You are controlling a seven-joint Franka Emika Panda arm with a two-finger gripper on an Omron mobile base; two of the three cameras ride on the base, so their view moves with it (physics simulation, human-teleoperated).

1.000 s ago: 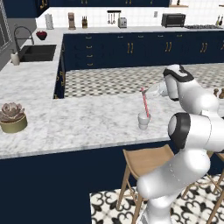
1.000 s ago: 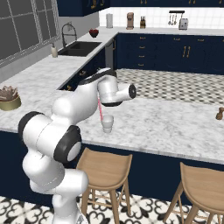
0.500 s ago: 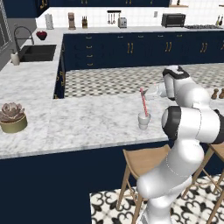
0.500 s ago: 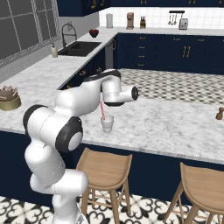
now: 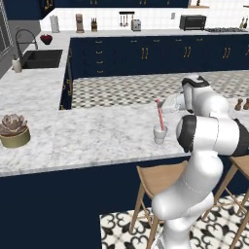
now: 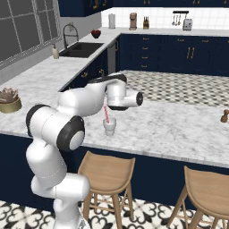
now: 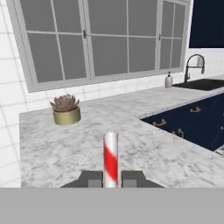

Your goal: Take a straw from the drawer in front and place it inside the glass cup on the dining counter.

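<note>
1. The straw (image 5: 159, 115) is thin and pink-red; the hand view shows it with red and white stripes (image 7: 110, 159). It stands close to upright, its top leaning slightly left in the left base view. Its lower end is inside the glass cup (image 5: 160, 134) and well over half its length sticks up above the rim.
2. The glass cup is a small, clear, greyish tumbler. It sits upright on the dining counter (image 5: 97, 136), a white marble top with grey veins, near the counter's near edge, above a wooden stool (image 5: 158, 180). In the right base view the cup (image 6: 109, 126) and straw (image 6: 106, 115) sit just below the arm's wrist.
3. Compared with a second ago, the cup is in the same place, but the straw has shifted and moved down into it. The arm's elbow has swung up and away from the cameras, so it looks slightly smaller in both base views. The wrist stays by the straw's top.
4. The gripper (image 7: 111, 178) is closed narrow. Its two fingertips (image 7: 91, 179) sit right against both sides of the straw, clamping it.
5. A potted succulent (image 7: 65, 109) sits far off on the counter under the window, well apart from the cup.
</note>
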